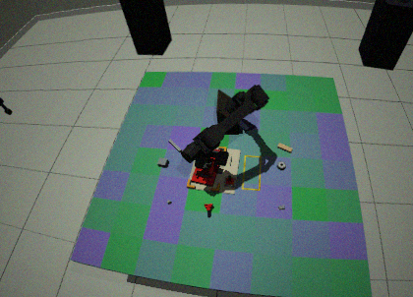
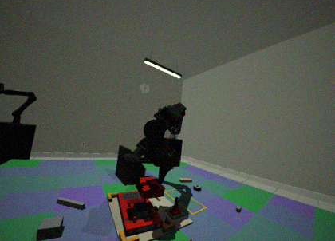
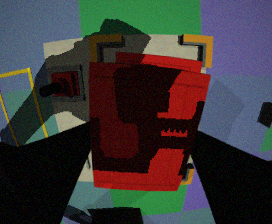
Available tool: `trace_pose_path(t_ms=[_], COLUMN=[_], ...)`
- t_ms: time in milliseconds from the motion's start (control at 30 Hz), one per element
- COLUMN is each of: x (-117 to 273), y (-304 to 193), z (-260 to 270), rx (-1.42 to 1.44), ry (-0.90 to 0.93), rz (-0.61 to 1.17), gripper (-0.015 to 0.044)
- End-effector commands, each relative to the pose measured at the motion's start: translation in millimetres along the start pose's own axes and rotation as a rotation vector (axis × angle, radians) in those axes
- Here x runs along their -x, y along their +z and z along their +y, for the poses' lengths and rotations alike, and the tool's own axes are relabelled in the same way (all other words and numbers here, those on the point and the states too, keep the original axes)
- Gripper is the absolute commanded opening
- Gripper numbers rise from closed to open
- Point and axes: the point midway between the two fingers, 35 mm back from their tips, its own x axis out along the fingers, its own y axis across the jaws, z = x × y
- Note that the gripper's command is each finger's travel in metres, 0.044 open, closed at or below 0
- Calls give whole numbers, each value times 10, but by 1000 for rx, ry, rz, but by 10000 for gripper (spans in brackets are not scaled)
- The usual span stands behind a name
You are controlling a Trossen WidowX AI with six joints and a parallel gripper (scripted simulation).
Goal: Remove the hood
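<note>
Hood (image 2: 151,187) is a red panel clamped in the gripper (image 2: 156,181), fingers closed on it and standing fairly wide across its width. Exterior view: the panel sits raised, clear of the red toy car (image 2: 135,212) body below it. Wrist view: the same red panel (image 3: 147,125) fills the centre of the frame, slightly tilted, with dark shadows of the gripper across its upper face; the finger surfaces themselves are too dark to pick out.

Car sits on a white base plate (image 1: 235,158) with orange corner brackets (image 3: 201,46). Marked area is a yellow outlined rectangle (image 1: 251,172) on the mat, just beside the plate on its right in the top view; the hood is not inside it.

Arm (image 1: 231,119) reaches diagonally from its base near the mat's far side down over the car.

Checked green, purple and teal mat (image 1: 305,232) carries loose bits: tan block (image 1: 284,148), grey ring (image 1: 281,165), grey cube (image 1: 162,161), grey bar (image 1: 174,145), small red piece (image 1: 208,208).
</note>
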Motion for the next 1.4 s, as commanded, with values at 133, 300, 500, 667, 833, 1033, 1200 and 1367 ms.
trace_pose_path(t_ms=[133,300,500,667,833,1033,1200,1367], x=[36,53,66,72,74,73,71,63], y=[-33,-79,-164,-258,-372,-534,-640,-638], z=[454,725,1043,1299,1543,1819,1969,1969], rx=[-2,-2,-1,1,2,4,6,6], ry=[-3,-5,-4,-1,4,12,18,18], rz=[-1,-2,-2,-1,1,5,8,8], gripper=[0,0,0,0,0,0,0,0])
